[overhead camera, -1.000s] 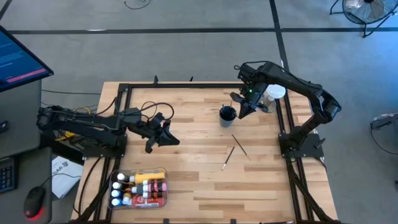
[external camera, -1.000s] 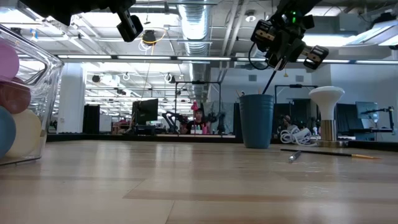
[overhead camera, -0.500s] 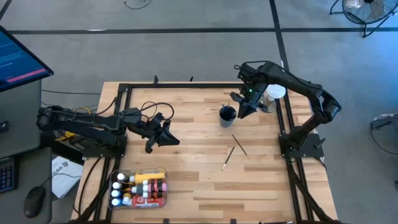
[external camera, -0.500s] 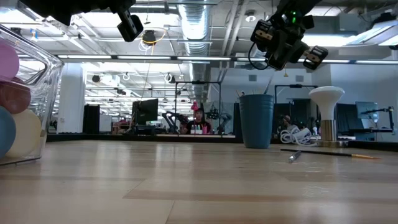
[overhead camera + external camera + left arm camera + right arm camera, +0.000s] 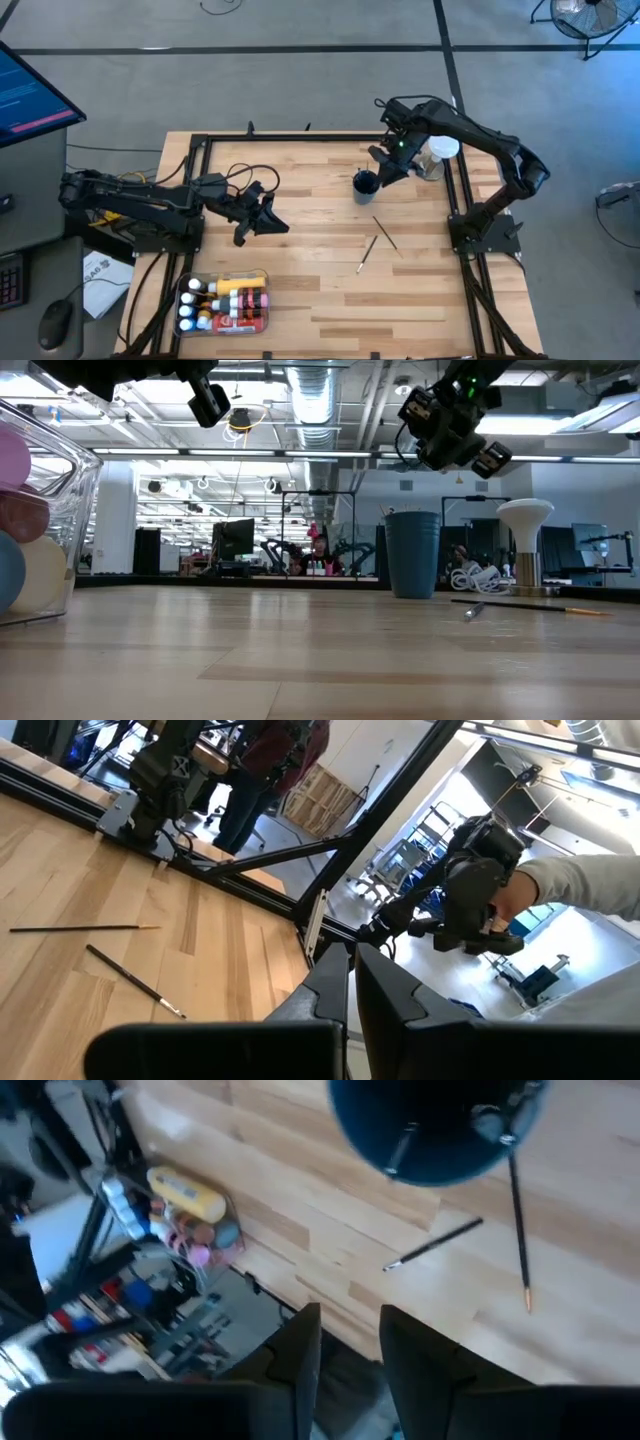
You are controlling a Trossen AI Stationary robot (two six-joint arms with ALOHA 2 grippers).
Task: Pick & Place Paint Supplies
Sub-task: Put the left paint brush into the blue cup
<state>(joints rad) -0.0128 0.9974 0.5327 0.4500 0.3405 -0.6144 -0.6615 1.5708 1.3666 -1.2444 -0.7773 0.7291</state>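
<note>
A dark blue cup [image 5: 366, 184] stands upright at the table's far right, with brushes [image 5: 400, 1148] inside it. My right gripper [image 5: 386, 168] hangs open just above and beside the cup's rim, slanting down, with nothing between its fingers [image 5: 300, 1350]. Two thin dark-handled brushes [image 5: 386, 232] [image 5: 367, 253] lie flat on the wood nearer the front. Paint tubes and a yellow bottle [image 5: 232, 287] lie in a clear tray [image 5: 266, 300] at the near left. My left gripper [image 5: 275, 222] waits shut over the table's left side, pointing level.
A white bulb-shaped object on a metallic base [image 5: 440, 152] stands right beside the cup, toward the table's right edge. Black frame rails [image 5: 300, 137] run along the table's far and side edges. Bare wood lies between the tray and the loose brushes.
My right gripper has let go of a brush that slanted from its fingers into the cup; the brush has dropped inside. The gripper has rolled and tipped a little while staying above the cup.
</note>
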